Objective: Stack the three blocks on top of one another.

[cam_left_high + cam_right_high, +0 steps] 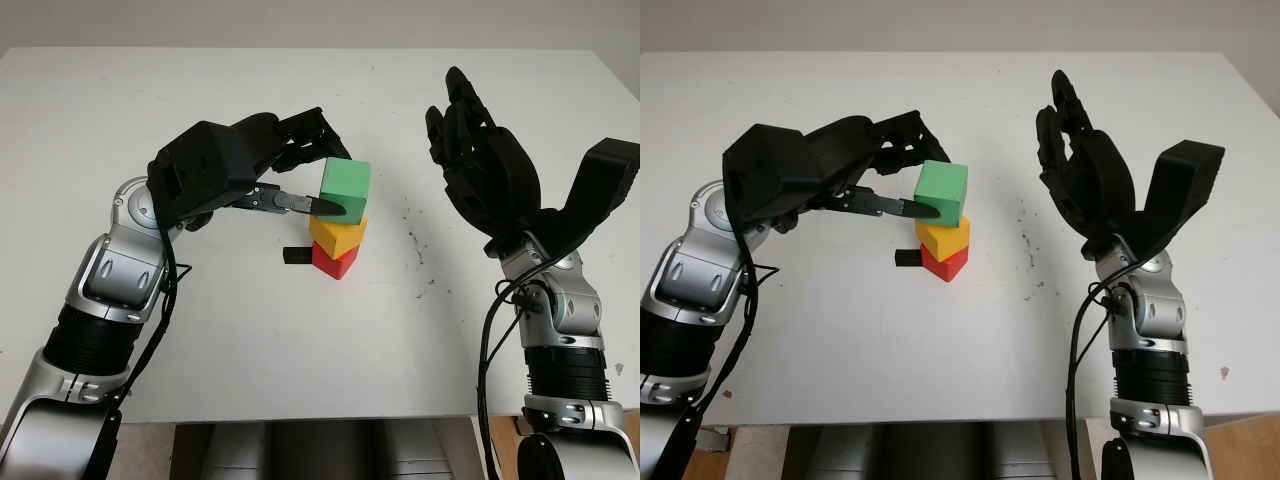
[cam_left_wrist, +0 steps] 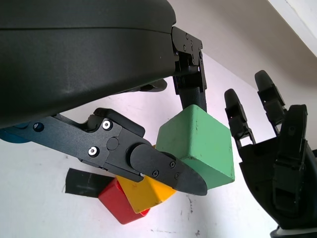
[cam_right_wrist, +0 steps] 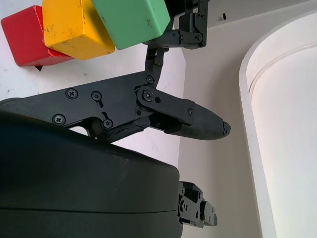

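Left hand: my left hand [image 1: 300,165] is clamped on the green block [image 1: 345,190]; one finger [image 2: 163,171] presses its near face and another finger [image 2: 190,91] comes down behind the far face.

Green block: it is above the pile, over the yellow block [image 1: 337,235]. From the left wrist view I judge it to be held just above the yellow one, tilted and hanging out past it on the side towards my right hand, not squared up.

Yellow block: it sits on the red block [image 1: 334,261], turned a little against it.

Red block: on the white worktop [image 1: 300,340], near the middle, with a small strip of black tape [image 1: 295,255] on the worktop just beside it on my left.

Right hand: my right hand [image 1: 485,160] is open and raised above the worktop, well apart from the pile and holding nothing.

Key relation: the pile stands directly under my left fingers, and the green block is held off-centre towards the right. The left hand is the one already on it; the right is too far off to help.

Stage: I judge two are piled and the green block is still to be lined up and lowered before the release.

Risk: if I let go with that overhang, the green block may tip off.
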Controlling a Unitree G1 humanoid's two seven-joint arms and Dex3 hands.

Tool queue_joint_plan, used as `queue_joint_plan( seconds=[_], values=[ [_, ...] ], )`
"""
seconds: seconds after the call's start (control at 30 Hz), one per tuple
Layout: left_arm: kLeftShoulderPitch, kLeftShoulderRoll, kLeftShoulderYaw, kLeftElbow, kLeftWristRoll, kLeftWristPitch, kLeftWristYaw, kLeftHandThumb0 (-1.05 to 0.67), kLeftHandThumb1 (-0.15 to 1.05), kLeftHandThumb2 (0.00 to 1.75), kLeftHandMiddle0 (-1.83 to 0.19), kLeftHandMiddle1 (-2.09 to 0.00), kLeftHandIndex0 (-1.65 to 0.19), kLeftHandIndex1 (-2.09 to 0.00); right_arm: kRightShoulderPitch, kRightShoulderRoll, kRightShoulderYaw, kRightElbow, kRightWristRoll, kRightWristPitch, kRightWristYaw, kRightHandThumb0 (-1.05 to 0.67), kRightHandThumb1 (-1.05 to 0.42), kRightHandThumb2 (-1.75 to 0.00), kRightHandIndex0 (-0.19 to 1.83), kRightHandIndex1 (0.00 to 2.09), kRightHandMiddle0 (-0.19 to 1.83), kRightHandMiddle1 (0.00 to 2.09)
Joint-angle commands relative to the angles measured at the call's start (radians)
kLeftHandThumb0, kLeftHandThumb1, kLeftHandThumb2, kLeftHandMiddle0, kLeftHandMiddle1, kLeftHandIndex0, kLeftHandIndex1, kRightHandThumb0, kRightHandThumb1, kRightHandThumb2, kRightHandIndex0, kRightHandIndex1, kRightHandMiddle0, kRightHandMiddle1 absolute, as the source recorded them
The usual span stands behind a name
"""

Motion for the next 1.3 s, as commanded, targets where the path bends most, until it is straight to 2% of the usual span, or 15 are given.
queue_joint_plan(
  seconds=[0.0, 0.33, 1.1, 1.23, 1.27],
  values=[
    [0.005, 0.004, -0.002, 0.003, 0.005, -0.014, 0.005, -0.43, 1.05, 0.19, -0.25, -0.05, -0.29, -1.79, 0.003, -0.008, -0.002, -0.009, -0.002, -0.007, 0.003, -0.58, -1.05, -0.66, -0.19, 0.0, -0.14, 0.0],
    [0.015, -0.004, 0.0, 0.018, 0.005, -0.038, 0.012, -0.43, 1.05, 0.19, -0.22, -0.04, -0.26, -1.74, 0.001, -0.007, -0.005, -0.014, -0.009, -0.016, -0.004, -0.56, -1.05, -0.71, -0.19, 0.01, -0.14, 0.01],
    [0.026, -0.007, -0.012, 0.012, 0.032, -0.04, 0.002, -0.45, 1.05, 0.19, -0.17, -0.04, -0.29, -1.62, 0.01, -0.008, -0.012, -0.013, -0.003, -0.014, 0.007, -0.56, -1.05, -0.68, -0.19, 0.01, -0.13, 0.0],
    [0.027, -0.003, -0.017, 0.016, 0.04, -0.052, 0.003, -0.48, 1.05, 0.19, -0.14, -0.04, -0.19, -1.53, 0.012, -0.004, -0.013, -0.018, -0.005, -0.008, -0.002, -0.55, -1.05, -0.69, -0.18, 0.02, -0.12, 0.0],
    [0.027, -0.003, -0.017, 0.015, 0.041, -0.051, 0.002, -0.49, 1.05, 0.17, -0.12, -0.03, -0.14, -1.44, 0.012, -0.002, -0.013, -0.019, -0.006, -0.007, -0.007, -0.56, -1.05, -0.69, -0.18, 0.02, -0.12, 0.0]
  ],
)
